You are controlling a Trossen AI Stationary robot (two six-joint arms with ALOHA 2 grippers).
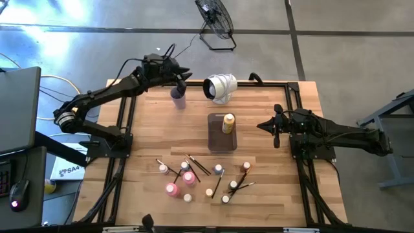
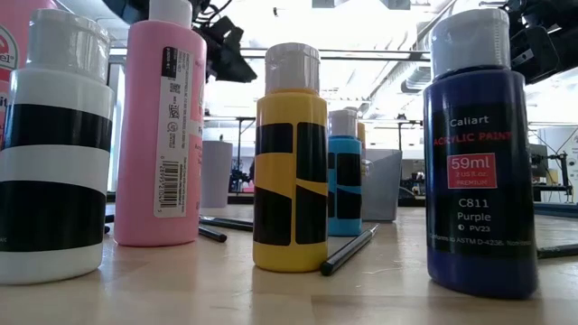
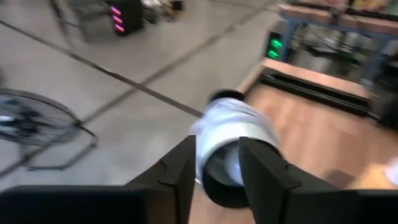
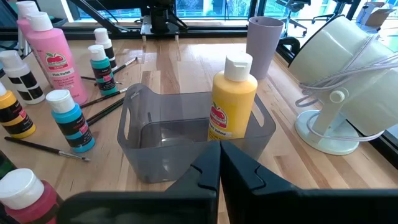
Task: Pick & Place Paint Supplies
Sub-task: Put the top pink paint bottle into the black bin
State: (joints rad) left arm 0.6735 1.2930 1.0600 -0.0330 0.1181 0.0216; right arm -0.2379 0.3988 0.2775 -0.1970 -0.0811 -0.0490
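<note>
Lilac cup (image 1: 178, 97) stands directly beneath the left gripper (image 1: 183, 79), whose fingers are parted with nothing between them. One yellow paint bottle (image 1: 228, 123) already sits in the grey tray (image 1: 220, 141). Remaining bottles and paintbrushes (image 1: 196, 164) lie near the front edge: descend vertically, centred. Right gripper (image 1: 277, 127) waits closed beside the tray.

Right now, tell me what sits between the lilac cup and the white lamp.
High view: only bare wood separates the lilac cup and white lamp.

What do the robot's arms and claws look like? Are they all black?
Mostly. Both arms are dark, jointed tubes with thin black cables along them. The left arm has a silvery ring near its base. The right gripper has chunky, angular black jaws, like the left gripper.
</note>
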